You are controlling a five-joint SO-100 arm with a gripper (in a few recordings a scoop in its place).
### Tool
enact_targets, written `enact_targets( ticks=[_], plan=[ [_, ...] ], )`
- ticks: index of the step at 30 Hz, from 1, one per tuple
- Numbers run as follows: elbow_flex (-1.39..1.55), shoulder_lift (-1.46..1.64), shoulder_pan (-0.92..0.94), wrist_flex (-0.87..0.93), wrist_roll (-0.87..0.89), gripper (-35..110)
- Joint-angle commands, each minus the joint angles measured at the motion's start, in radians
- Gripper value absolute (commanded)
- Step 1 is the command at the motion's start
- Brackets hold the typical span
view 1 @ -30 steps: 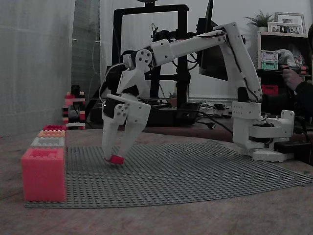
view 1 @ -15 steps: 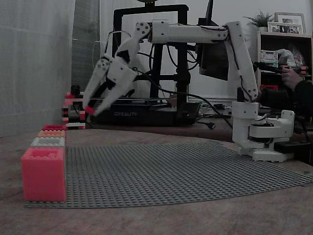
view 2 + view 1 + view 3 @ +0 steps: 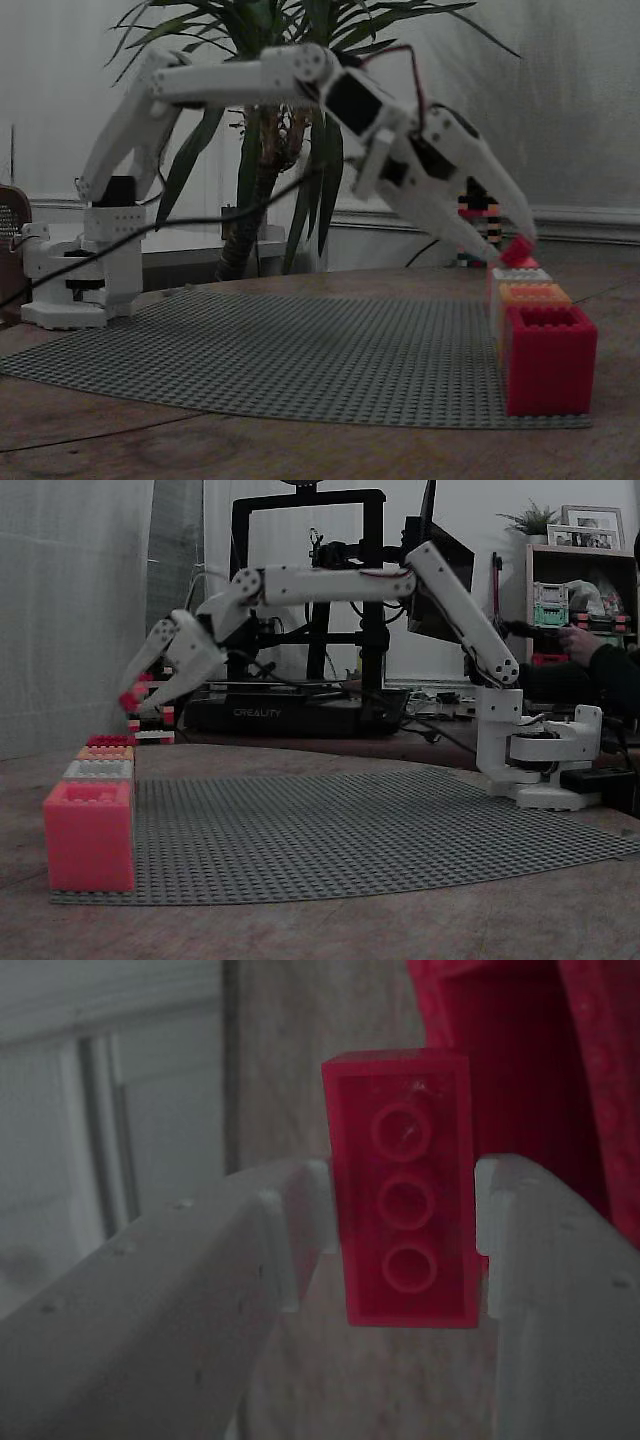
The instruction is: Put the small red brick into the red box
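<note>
Red brick (image 3: 405, 1215), one, sat pinched in my claw (image 3: 131, 702) above four boxes in a row, the red box (image 3: 110, 741) farthest.

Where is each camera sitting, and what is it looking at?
A fixed view: low at table height, side-on, with the boxes at left; it shows the whole arm and the gripper holding the small red brick above the far end of the row of boxes.
Another fixed view: low on the opposite side, boxes at right, arm base at left, plant behind.
Wrist view: rides on the gripper, looking along its fingers at the brick.
Shared: both fixed views show the gripper, the brick and the grey baseplate.
</note>
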Motion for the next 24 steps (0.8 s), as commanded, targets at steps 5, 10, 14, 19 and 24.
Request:
enact_targets(
  ticks=[5, 10, 14, 19, 24],
  plan=[
    [-0.186, -0.06, 0.017, -0.035, -0.015, 0],
    [-0.186, -0.086, 0.011, -0.066, -0.035, 13],
    [-0.181, -0.087, 0.011, -0.069, -0.018, 24],
    [-0.137, -0.025, 0.011, -0.064, -0.018, 17],
    [0.097, 0.229, 0.005, -0.083, 0.017, 0]
  ],
)
